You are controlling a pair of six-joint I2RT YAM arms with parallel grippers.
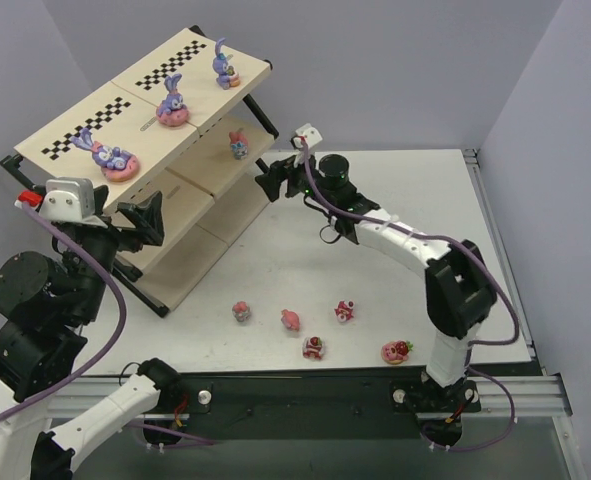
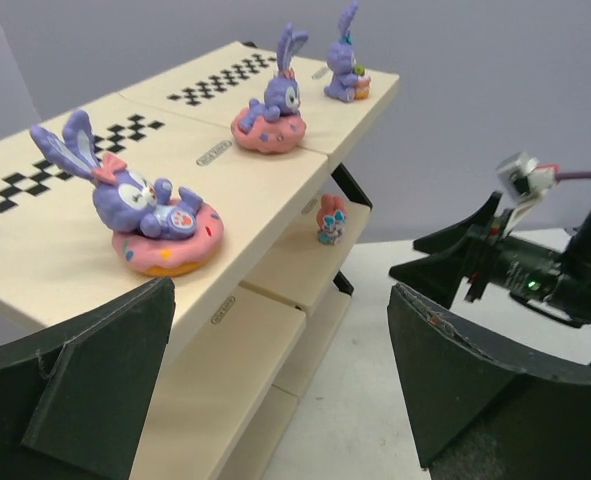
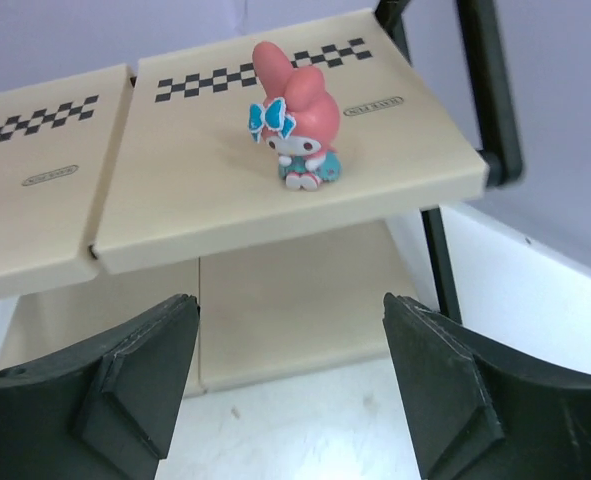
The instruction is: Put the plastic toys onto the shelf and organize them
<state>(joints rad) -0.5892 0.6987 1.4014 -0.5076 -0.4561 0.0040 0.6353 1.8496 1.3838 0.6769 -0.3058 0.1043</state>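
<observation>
Shelf [image 1: 207,92] holds three bunnies [image 1: 172,105] and a pink figure [image 3: 295,130]; five toys [image 1: 290,319] lie on the bench [image 1: 395,200]. I read the left end effector [image 2: 280,370] and the right end effector [image 3: 290,390] as apart and empty.

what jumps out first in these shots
Three glossy purple plastic bunnies, two on pink donut bases, line the top board of the slanted beige wooden shelf. A pink long-eared figurine with a blue bow stands alone on the middle tier, before the open right claw. Five small pink and red figures lie on the white table.
</observation>
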